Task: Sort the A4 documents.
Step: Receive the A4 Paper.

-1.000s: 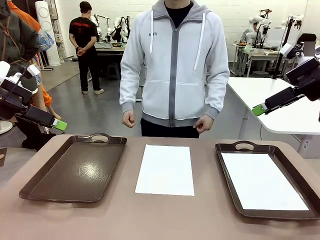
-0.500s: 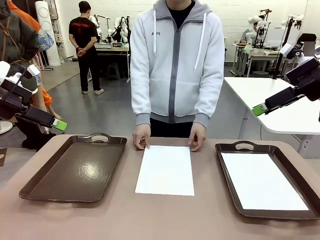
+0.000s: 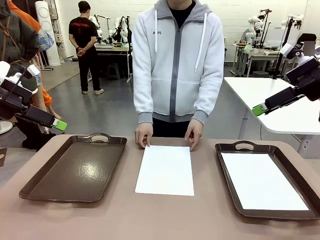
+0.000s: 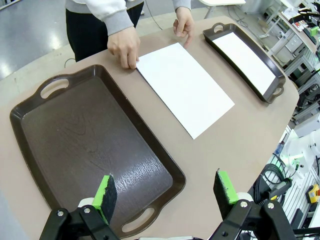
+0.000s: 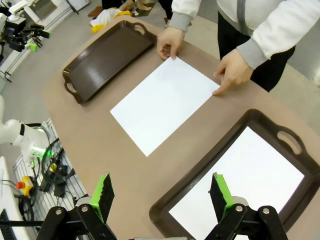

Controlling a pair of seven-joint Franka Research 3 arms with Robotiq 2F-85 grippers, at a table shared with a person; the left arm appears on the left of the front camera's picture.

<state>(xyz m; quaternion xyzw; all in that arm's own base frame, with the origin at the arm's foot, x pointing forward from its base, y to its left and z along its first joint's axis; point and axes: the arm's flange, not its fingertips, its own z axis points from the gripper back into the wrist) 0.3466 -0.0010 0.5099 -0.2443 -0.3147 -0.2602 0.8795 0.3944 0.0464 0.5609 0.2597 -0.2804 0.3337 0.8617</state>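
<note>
Centrally, sheet [image 3: 165,170] between trays [image 3: 75,170]; hands [image 3: 143,135] touching far corners.

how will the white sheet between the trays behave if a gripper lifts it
Probably floppy: the sheet looks paper-thin and would likely droop from one held edge. It lies flat on the table, so getting under it may be hard. The person's hands at its far corners may resist a push.
</note>
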